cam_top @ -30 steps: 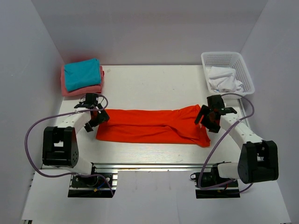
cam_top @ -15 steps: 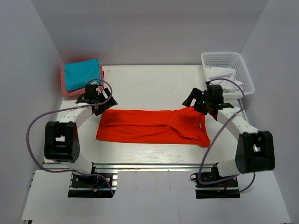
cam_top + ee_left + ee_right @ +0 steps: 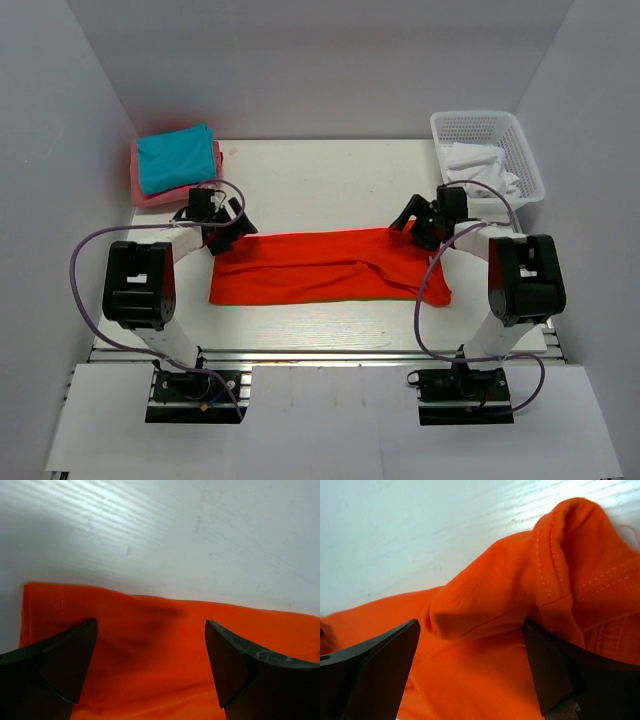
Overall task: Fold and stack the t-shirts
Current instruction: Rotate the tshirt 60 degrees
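Both arms have swung inward since a second ago — left claw gapes, empty, over the orange-red t-shirt's flat corner; right claw gapes above its bunched seam. Shirt stretches across the worktop between them.

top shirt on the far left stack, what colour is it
Teal. The teal t-shirt lies on a pink t-shirt; the top external view shows it best.

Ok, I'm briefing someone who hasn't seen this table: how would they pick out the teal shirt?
On the white table, find the far left corner. Two folded shirts are stacked there, and the teal t-shirt is the top one. Beneath it is a pink t-shirt; the orange-red shirt lies stretched out mid-table.
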